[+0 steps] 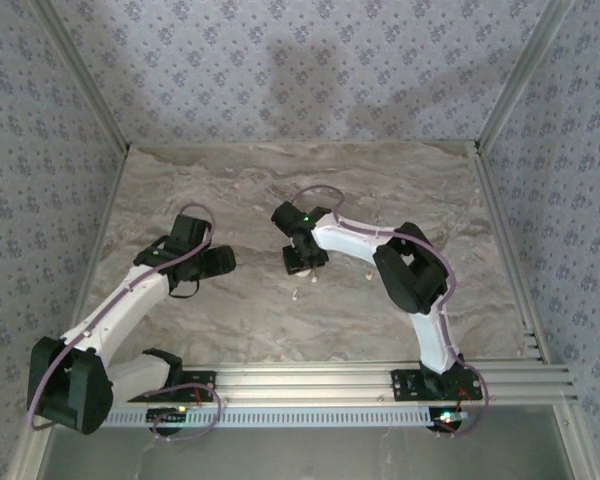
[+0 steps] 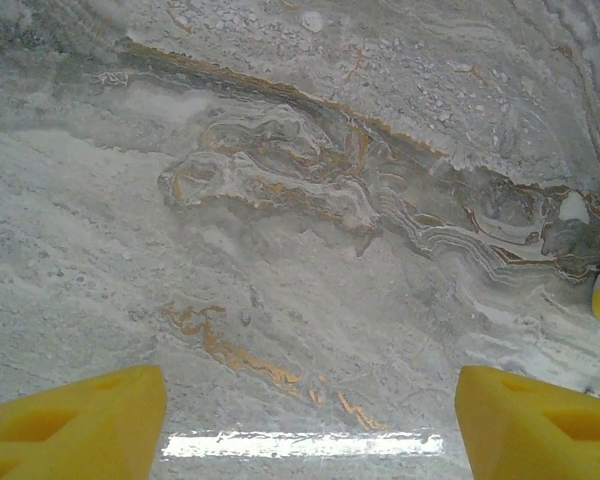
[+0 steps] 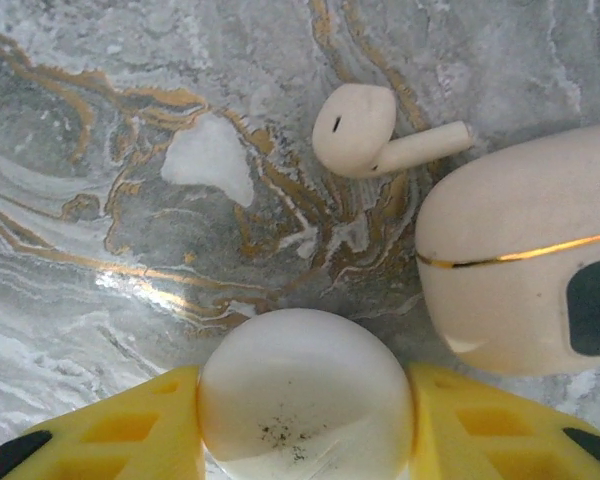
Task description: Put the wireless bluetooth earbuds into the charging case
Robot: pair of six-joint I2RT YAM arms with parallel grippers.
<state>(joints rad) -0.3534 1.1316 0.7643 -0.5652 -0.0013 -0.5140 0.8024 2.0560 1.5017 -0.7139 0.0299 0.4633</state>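
Overhead, the table (image 1: 380, 170) is a grey marble-patterned slab with pale bands, boxed in by walls (image 1: 280, 60) covered in a small blue-grey floral print. Aluminium rails (image 1: 330, 380) run along the near edge, where both arm bases are bolted, and further rails edge the right side.

Close up, the marble shows rust-gold veins and white patches, with a bright glare strip near the left fingers.

Left gripper (image 2: 310, 420): yellow fingers stand wide apart over bare marble, nothing between them.

Right gripper (image 3: 305, 420): yellow fingers press against both sides of a smooth cream dome with a few dark specks. This looks like the round part of the charging case (image 3: 510, 270). The case's larger part lies just right of the dome. It is cream with a thin gold line and a dark patch.

Earbud (image 3: 355, 130): lies on the marble beyond the dome, stem pointing right, its tip close to the case's larger part. I cannot tell whether they touch.
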